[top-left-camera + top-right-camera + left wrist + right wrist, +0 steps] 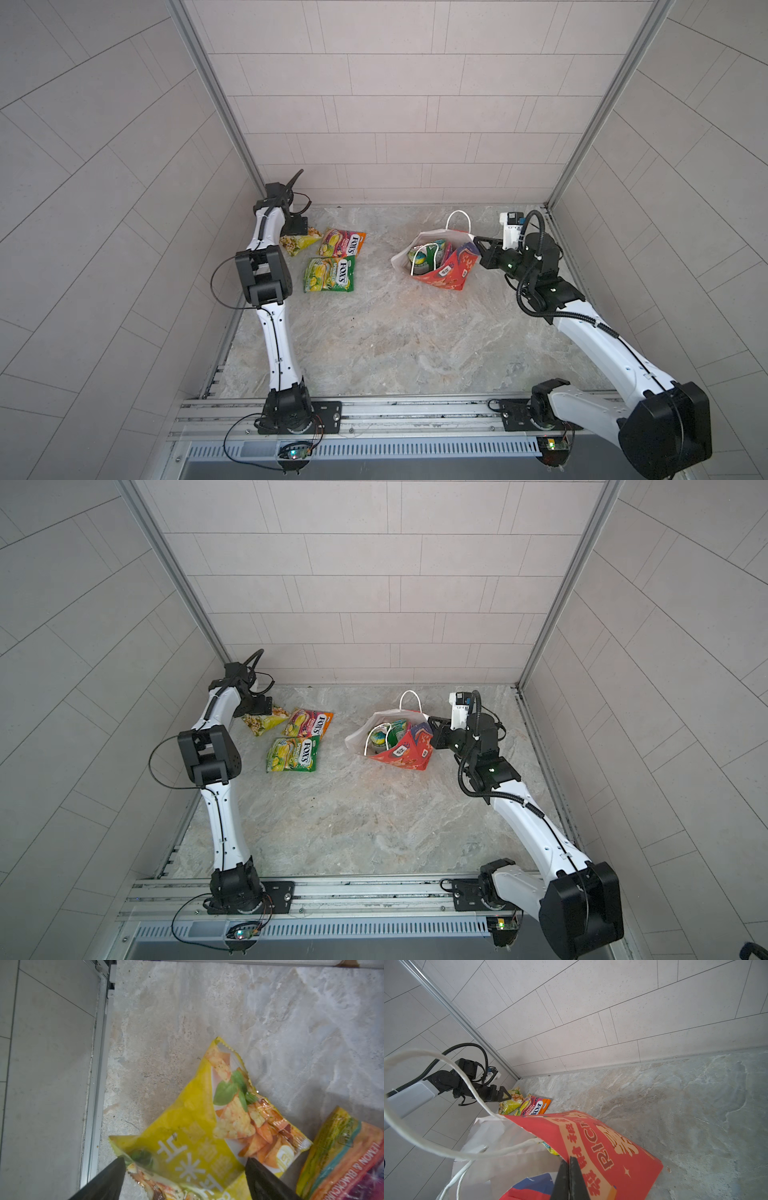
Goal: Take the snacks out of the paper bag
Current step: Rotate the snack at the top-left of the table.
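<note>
1. Snacks (293, 754): I count three lying flat on the counter (395, 332), grouped around 10 o'clock in both top views, well apart from the paper bag (444, 272).
2. The green FOX'S packet (330, 274) sits at 6 o'clock of the pink-orange FOX'S packet (341, 243), just beside it; I can't tell if the edges touch.
3. The yellow packet (299, 243), with chips printed on it, is at 9 o'clock of the pink-orange one. My left wrist partly covers it in the top views.
4. My left pincer (186, 1160) is released, jaws spread wide. In the left wrist view one black fingertip shows on each side of the yellow packet's end. That packet lies on the counter, not gripped.
5. The paper bag stands around 1 o'clock on the counter. Its mouth gapes upward and its walls are crumpled: red outside, white inside, gold characters on the wall.
6. More packets inside (420, 255): a green-yellow one and a pinkish one show through the mouth. I can't tell the full count.
7. Of the white cord handles (457, 220), one loops up on the bag's 12 o'clock side and the other droops across the mouth.
8. My right pincer (569, 1162) is clenched on the bag's red wall at the rim, on the 3 o'clock side, jaws pressed together with paper between.
</note>
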